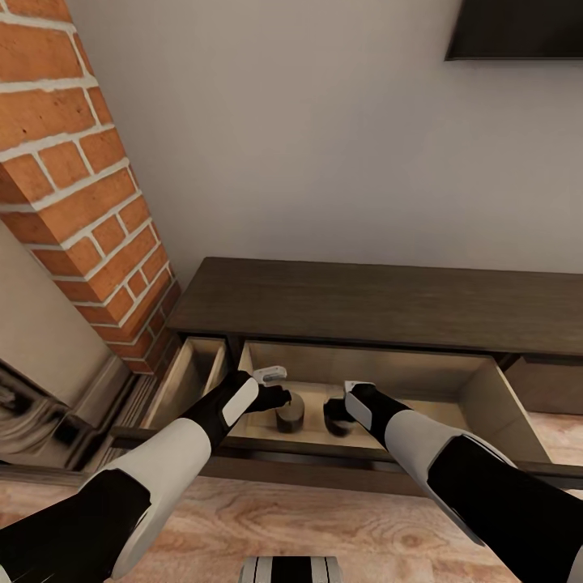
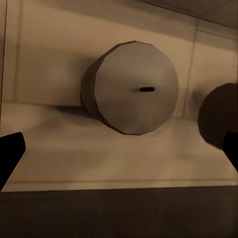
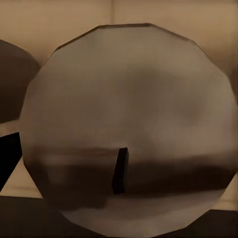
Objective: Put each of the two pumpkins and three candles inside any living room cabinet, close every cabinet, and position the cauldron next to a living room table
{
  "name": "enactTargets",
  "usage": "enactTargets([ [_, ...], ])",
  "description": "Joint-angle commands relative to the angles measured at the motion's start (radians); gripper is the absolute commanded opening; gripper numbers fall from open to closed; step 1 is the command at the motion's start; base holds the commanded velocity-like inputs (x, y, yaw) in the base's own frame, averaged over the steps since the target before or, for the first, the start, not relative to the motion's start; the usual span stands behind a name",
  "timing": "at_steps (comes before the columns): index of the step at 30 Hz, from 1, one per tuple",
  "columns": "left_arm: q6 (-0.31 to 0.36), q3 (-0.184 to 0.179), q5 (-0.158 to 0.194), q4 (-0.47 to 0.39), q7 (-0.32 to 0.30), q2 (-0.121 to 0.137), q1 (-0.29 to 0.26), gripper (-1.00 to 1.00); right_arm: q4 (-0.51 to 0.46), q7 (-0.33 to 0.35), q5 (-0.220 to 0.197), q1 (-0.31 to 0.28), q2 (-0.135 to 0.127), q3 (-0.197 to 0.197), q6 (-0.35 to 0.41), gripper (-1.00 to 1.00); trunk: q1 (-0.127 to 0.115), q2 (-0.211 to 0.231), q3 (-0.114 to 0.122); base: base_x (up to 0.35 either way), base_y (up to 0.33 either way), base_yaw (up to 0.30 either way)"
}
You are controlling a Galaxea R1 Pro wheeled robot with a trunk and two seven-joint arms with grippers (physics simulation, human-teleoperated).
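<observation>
Item: cabinet [image 1: 380, 304], long, low, dark brown, set against the pale wall beside a brick column [image 1: 81, 186]. Wide central drawer [image 1: 486, 397] stood pulled out, pale wood inside; a narrower drawer [image 1: 190, 368] to its left was also open.

Contents of central drawer: two candles, stubby tan-brown cylinders, upright on the drawer floor, just beside each other and apart. Left candle [image 1: 290, 411] lay directly below and ahead of the left gripper [image 1: 279, 397]; in the left wrist view its flat top and dark wick faced the camera [image 2: 136, 89], long axis in line with the fingers. Right candle [image 1: 336, 414] sat at the right gripper [image 1: 344, 409]; in the right wrist view it was very close [image 3: 129, 134], wick [image 3: 119, 171] included.

Left gripper: spread wide, dark fingertips [image 2: 10, 153] at both sides of its view, clear of the candle, gripping nothing.

Right gripper: one fingertip [image 3: 9, 158] visible beside the candle; whether it gripped or had let go could not be told.

Judgement: both candles stowed; each arm stood nearest its own candle, so withdrawal called for a straight lift along the candle's axis. Drawers not yet shut
</observation>
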Motion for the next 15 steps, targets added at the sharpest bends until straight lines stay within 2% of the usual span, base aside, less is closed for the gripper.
enactTargets([
  [1, 0.002, -0.003, 0.009, -0.001, 0.009, 0.0, -0.001, 1.0, -0.002, -0.007, -0.01, 0.0, 0.0, 0.008, 0.006, -1.0, 0.0, 0.0, -0.001, 0.0, 0.0, 0.0],
  [6, 0.002, -0.003, 0.009, -0.002, 0.009, 0.0, -0.001, 1.0, -0.002, -0.009, -0.01, -0.001, 0.0, 0.007, 0.013, -1.0, 0.0, 0.0, -0.001, 0.0, 0.0, 0.0],
  [12, 0.003, -0.003, 0.009, -0.002, 0.009, 0.0, 0.0, 1.0, -0.002, -0.009, -0.01, -0.001, 0.0, 0.007, 0.014, -1.0, 0.003, -0.002, -0.024, 0.0, 0.0, 0.0],
  [15, 0.003, -0.003, 0.009, -0.002, 0.009, 0.0, -0.001, 1.0, -0.002, -0.009, -0.01, -0.001, 0.0, 0.007, 0.014, -1.0, 0.003, -0.002, -0.024, 0.0, 0.0, 0.0],
])
